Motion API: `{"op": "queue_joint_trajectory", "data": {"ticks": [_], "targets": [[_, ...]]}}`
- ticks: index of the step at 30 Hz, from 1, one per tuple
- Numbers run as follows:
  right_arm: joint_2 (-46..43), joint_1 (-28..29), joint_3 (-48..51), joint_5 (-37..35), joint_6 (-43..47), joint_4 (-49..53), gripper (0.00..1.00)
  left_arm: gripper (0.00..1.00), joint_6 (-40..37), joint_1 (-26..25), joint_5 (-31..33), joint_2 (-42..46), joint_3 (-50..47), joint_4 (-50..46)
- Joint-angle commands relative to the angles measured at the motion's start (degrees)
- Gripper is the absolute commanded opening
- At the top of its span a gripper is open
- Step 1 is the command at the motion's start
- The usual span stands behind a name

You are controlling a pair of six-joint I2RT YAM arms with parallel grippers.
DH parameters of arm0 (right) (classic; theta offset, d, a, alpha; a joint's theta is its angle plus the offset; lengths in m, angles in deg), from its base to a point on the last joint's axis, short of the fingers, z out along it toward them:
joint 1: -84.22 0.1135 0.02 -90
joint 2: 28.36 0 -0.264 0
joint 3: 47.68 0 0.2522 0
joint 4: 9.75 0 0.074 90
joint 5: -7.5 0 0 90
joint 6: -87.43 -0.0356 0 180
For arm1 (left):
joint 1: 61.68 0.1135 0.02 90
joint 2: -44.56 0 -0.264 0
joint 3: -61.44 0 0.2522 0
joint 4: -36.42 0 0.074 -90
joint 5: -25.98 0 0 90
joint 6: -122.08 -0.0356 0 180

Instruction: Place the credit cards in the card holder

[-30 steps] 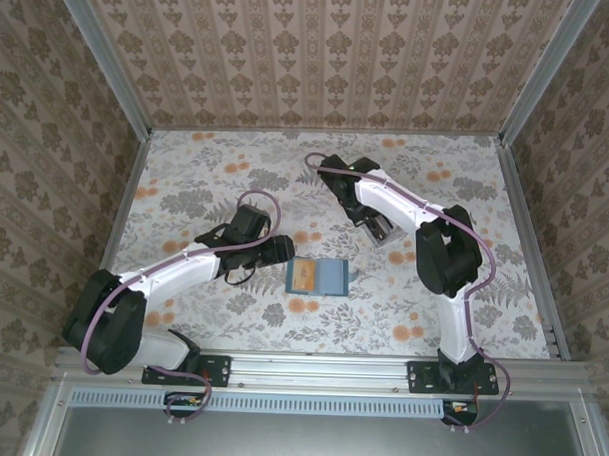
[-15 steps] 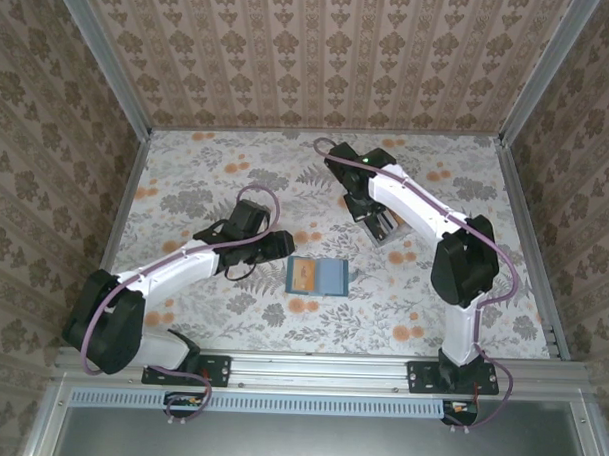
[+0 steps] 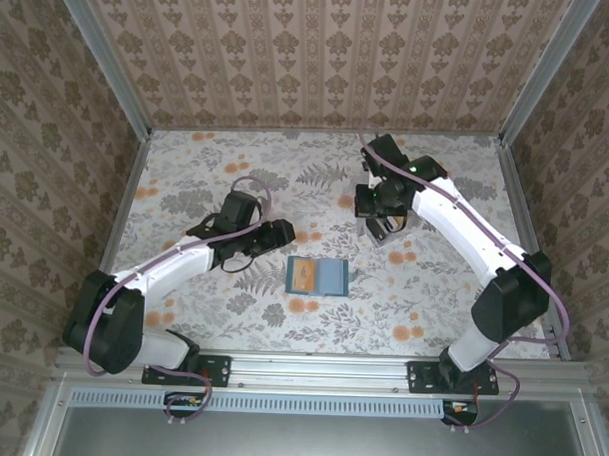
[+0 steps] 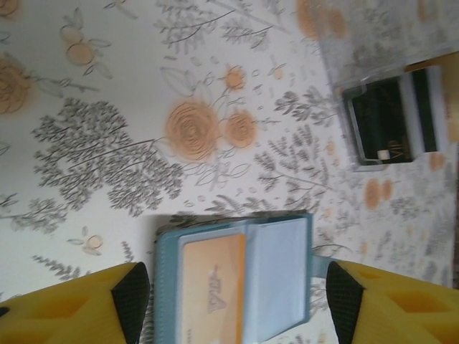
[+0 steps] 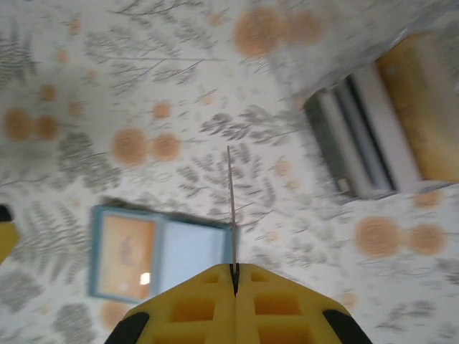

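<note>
- From overhead, the card holder (image 3: 318,277) lies open and flat on the flowered bench (image 3: 206,175), near the middle and between the two arms. The left hand (image 3: 282,235) is just beside its upper-left corner.
- The same view shows the right arm reaching farther back and to the right, well apart from the card holder. It is too coarse to show what that arm carries.
- The left wrist camera adds the inside of the card holder. A tan card (image 4: 211,287) sits in the pocket of one half, and the other half shows a pale-blue pocket face.
- That camera also shows the spare credit cards (image 4: 391,118) stacked in a clear tray (image 4: 373,50). A dark card with light lettering lies on top, away from the card holder.
- The left hand's yellow fingers (image 4: 133,294) stand wide apart, with the card holder framed between them. They grip nothing, and I cannot tell how high above it they are.
- The right wrist camera shows what the other views miss: the right hand (image 5: 234,271) is pressed together on a held card (image 5: 231,208).
- The held card is seen edge-on as a thin upright line rising from the fingertips. It looks like one of the credit cards, though its colour cannot be made out from this angle.
- In this view the held card lines up with the right edge of the open card holder, and the tray with its grey, white and tan cards lies off to the right.
</note>
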Motion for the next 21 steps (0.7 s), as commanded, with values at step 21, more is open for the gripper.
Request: {"op": "queue_joint_trajectory", "data": {"ticks": [21], "targets": [[-1.4, -4.9, 19.5, 43.9, -15.2, -36.6, 0.00, 0.58, 6.1, 1.4, -25.6, -7.0, 5.8, 19.8]]}}
